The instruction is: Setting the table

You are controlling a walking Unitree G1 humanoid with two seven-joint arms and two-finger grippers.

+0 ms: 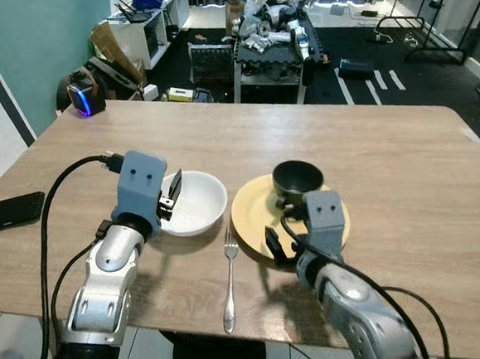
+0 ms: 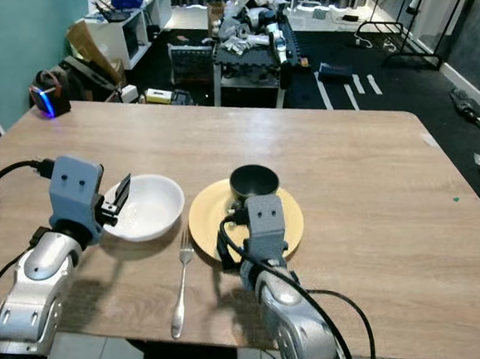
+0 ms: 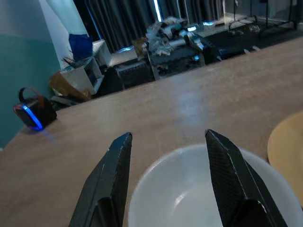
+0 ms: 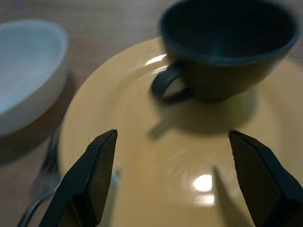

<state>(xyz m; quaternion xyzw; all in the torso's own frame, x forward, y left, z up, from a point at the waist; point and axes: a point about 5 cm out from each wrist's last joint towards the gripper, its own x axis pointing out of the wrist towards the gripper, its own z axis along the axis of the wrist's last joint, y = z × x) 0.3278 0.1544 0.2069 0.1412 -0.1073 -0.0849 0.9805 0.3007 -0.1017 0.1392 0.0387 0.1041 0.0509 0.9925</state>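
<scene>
The table point(image 1: 388, 159) is already carrying a white bowl point(image 1: 196, 201), a fork point(image 1: 229, 276) and a yellow plate point(image 1: 255, 211) with a dark cup point(image 1: 297, 180) on it. The left end effector point(image 1: 171, 196) is hovering wide open over the bowl's rim, and the right end effector point(image 4: 175, 175) is standing wide over the plate, both gripping nothing, so only arranging seems left.

Table point(image 2: 365, 186) open along its far and right edges; white bowl point(image 2: 150, 205), fork point(image 2: 180, 280), yellow plate point(image 2: 206, 220) and dark cup point(image 2: 253, 181) crowd the near edge.
</scene>
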